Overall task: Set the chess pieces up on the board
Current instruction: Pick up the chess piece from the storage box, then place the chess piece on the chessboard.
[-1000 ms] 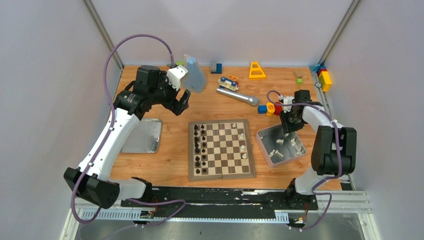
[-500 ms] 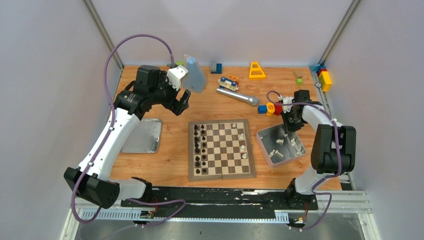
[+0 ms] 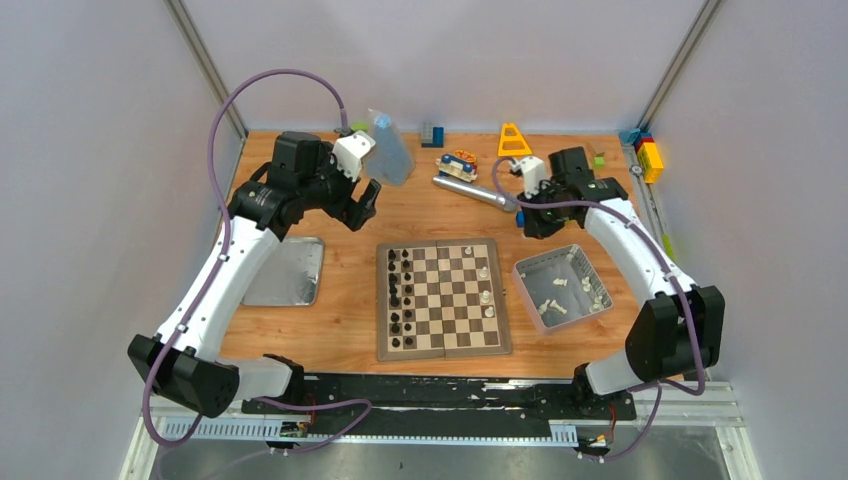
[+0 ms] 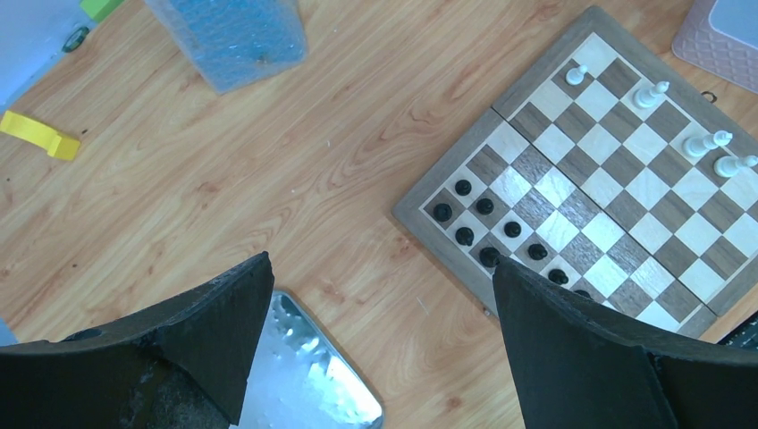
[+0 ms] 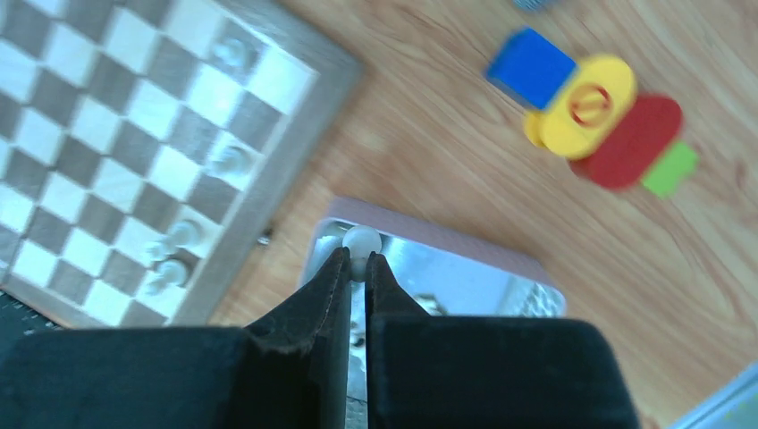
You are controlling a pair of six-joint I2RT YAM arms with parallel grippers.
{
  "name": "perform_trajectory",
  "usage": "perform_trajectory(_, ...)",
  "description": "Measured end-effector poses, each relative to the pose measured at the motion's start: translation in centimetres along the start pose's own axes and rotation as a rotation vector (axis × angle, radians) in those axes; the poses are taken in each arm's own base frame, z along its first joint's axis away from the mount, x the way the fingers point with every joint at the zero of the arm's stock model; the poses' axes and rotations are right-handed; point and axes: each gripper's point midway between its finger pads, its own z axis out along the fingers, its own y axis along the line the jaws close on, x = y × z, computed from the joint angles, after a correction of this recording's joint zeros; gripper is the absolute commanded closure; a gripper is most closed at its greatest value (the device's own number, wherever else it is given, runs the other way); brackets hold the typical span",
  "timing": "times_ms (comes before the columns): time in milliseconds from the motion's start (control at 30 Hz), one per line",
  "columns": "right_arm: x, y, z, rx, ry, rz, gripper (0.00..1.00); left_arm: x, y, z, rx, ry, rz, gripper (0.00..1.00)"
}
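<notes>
The wooden chessboard (image 3: pixel 443 297) lies mid-table, with black pieces along its left columns and four white pieces (image 3: pixel 484 272) on its right side. It also shows in the left wrist view (image 4: pixel 617 170) and the right wrist view (image 5: pixel 107 134). My right gripper (image 5: pixel 357 262) is shut on a white chess piece (image 5: pixel 361 241), held high above the tin's near-board corner. In the top view the right gripper (image 3: pixel 536 222) is behind the tin (image 3: pixel 527 275), which holds several white pieces (image 3: pixel 556 306). My left gripper (image 4: pixel 380 295) is open and empty, raised left of the board (image 3: pixel 362 205).
A flat metal lid (image 3: pixel 288 271) lies left of the board. A clear bottle (image 3: pixel 388 148), a silver cylinder (image 3: pixel 474 191), a yellow triangle (image 3: pixel 513 140) and coloured blocks (image 3: pixel 648 156) stand at the back. A blue, yellow and red toy (image 5: pixel 594 121) lies behind the tin.
My right gripper has risen out of the tin and swung back and left, carrying a white piece. The left arm has not moved.
</notes>
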Motion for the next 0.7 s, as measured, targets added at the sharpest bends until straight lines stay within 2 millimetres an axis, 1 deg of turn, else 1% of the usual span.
perform_trajectory(33, -0.9, 1.4, 0.0, -0.025, -0.011, -0.031, 1.00, 0.0, 0.0, 0.0, -0.002, 0.000, 0.000, 0.00)
perform_trajectory(100, -2.0, 3.9, 0.2, -0.070, -0.014, -0.083, 1.00, 0.1, 0.1, 0.0, -0.008, 0.000, 0.000, 0.00)
perform_trajectory(133, -2.7, 5.4, 0.5, -0.097, -0.015, -0.117, 1.00, 0.1, 0.1, -0.1, -0.010, 0.000, 0.000, 0.00)
perform_trajectory(200, -3.6, 7.5, 1.4, -0.136, -0.007, -0.164, 1.00, 0.2, 0.2, -0.2, -0.017, -0.001, 0.001, 0.00)
perform_trajectory(267, -4.1, 9.5, 2.8, -0.173, 0.017, -0.206, 1.00, 0.1, 0.3, -0.4, -0.026, -0.004, 0.003, 0.00)
perform_trajectory(333, -3.8, 11.2, 4.6, -0.202, 0.059, -0.240, 1.00, 0.1, 0.4, -0.7, -0.034, -0.009, 0.005, 0.00)
perform_trajectory(400, -2.9, 12.4, 6.4, -0.223, 0.111, -0.261, 1.00, 0.1, 0.4, -0.9, -0.040, -0.012, 0.006, 0.00)
perform_trajectory(533, -0.9, 13.3, 9.3, -0.239, 0.209, -0.277, 1.00, -0.1, 0.4, -1.4, -0.049, -0.023, 0.009, 0.00)
perform_trajectory(600, -0.3, 13.2, 10.2, -0.234, 0.234, -0.278, 1.00, -0.2, 0.4, -1.6, -0.053, -0.029, 0.011, 0.00)
perform_trajectory(700, -0.2, 13.0, 10.8, -0.222, 0.240, -0.279, 1.00, -0.3, 0.4, -1.8, -0.054, -0.035, 0.012, 0.00)
